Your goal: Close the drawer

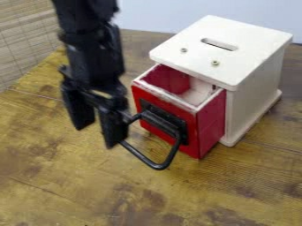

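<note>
Red drawer [189,106] with black handle stands open.

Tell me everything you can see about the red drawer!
The drawer is a small, shiny red box, plastic by its look. It sticks partway out of the front of a cream-white cabinet, so it is open, and you can see a little way into it from above. A big black loop handle hangs from its front, reaching down to the wooden table. The black gripper hangs just in front of the handle; whether they touch is unclear.

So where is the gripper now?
In the camera view the gripper hangs left of centre, open and pointing down, just left of the red drawer and right beside its black handle.
</note>
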Action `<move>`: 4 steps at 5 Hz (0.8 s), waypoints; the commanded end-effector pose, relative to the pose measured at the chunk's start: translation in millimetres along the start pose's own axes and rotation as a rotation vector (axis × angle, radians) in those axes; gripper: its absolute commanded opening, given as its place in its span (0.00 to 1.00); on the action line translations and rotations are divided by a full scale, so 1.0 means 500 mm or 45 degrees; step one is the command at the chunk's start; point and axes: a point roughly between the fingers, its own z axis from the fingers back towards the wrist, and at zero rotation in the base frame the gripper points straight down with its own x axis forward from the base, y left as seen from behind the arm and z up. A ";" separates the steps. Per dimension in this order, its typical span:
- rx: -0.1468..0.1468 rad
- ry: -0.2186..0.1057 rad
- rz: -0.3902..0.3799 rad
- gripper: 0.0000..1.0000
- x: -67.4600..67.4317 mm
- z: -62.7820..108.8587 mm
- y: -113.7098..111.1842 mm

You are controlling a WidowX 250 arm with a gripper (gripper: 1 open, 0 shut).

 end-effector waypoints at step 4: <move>0.072 -0.066 0.037 1.00 0.111 -0.016 -0.023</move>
